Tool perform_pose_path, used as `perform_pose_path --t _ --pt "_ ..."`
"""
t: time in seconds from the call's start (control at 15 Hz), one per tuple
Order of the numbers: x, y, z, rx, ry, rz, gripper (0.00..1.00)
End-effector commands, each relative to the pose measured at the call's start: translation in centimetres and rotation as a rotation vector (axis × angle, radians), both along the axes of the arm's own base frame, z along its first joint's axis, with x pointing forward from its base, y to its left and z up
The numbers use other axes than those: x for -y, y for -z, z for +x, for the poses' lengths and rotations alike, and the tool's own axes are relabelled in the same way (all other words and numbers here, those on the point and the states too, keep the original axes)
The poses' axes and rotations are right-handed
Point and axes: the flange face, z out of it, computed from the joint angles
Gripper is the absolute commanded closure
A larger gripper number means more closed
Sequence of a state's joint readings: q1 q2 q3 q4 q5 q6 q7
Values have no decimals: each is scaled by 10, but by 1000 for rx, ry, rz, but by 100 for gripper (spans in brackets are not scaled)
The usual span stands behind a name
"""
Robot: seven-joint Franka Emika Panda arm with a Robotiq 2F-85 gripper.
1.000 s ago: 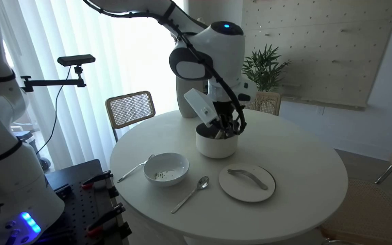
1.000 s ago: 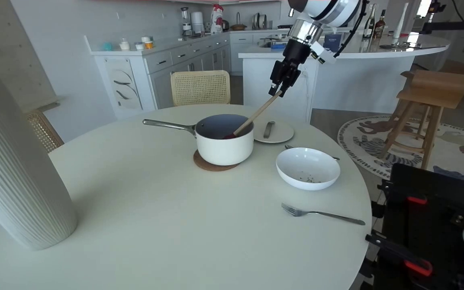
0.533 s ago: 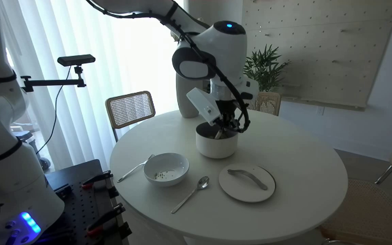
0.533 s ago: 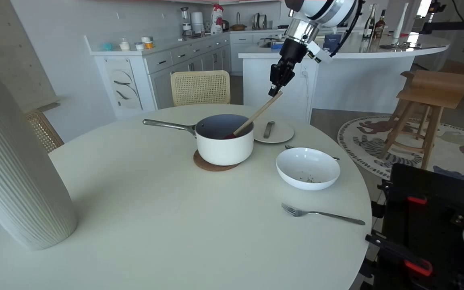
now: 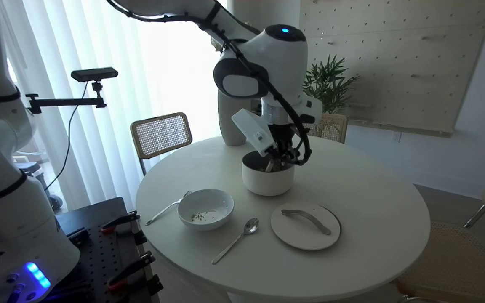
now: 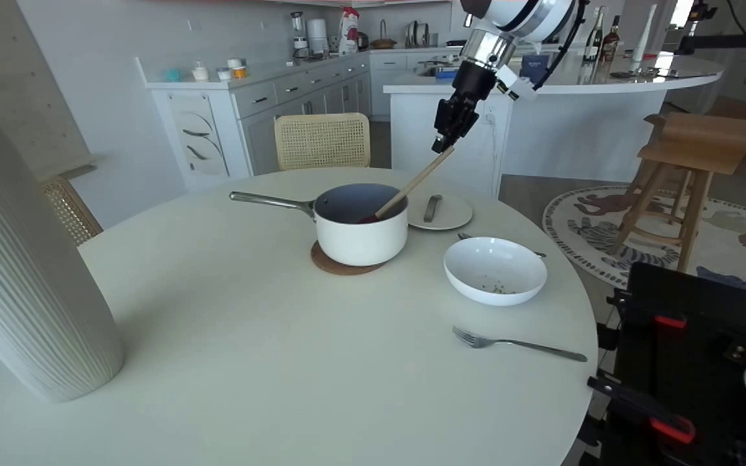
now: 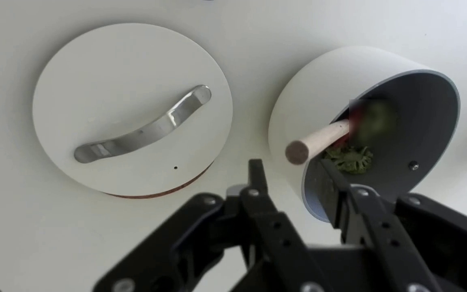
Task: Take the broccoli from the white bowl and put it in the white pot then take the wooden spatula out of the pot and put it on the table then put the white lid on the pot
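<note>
Leftmost on the round table [image 5: 373, 181] in an exterior view, metal fork [image 5: 169, 208]; next, white bowl [image 5: 209, 202], then metal spoon [image 5: 250, 227]. Further right, white saucepan [image 5: 267, 183] on a brown mat [image 6: 326, 260], with broccoli [image 7: 349, 160] inside and wooden spatula [image 6: 415, 182] leaning on the rim, handle end up. Above, Robotiq gripper [image 7: 291, 170] with jaws spread, just beside that handle end; cannot tell whether touching. Lastly, white lid [image 5: 303, 231], handle upward.

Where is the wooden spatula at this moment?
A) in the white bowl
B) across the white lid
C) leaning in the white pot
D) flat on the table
C, because in an exterior view the wooden spatula slants up out of the white pot, past its rim.
</note>
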State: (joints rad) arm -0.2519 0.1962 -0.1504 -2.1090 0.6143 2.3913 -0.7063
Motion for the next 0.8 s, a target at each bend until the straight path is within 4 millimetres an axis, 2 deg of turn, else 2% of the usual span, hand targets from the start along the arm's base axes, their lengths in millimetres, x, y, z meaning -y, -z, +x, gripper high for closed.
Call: perform_pose_path --t 0.0,0.27,0.73 --pt "0 -3 -2 -1 -10 0 30" --pt "-3 -2 -6 -6 -25 0 1" --pt "-10 2 -7 -42 -62 5 0"
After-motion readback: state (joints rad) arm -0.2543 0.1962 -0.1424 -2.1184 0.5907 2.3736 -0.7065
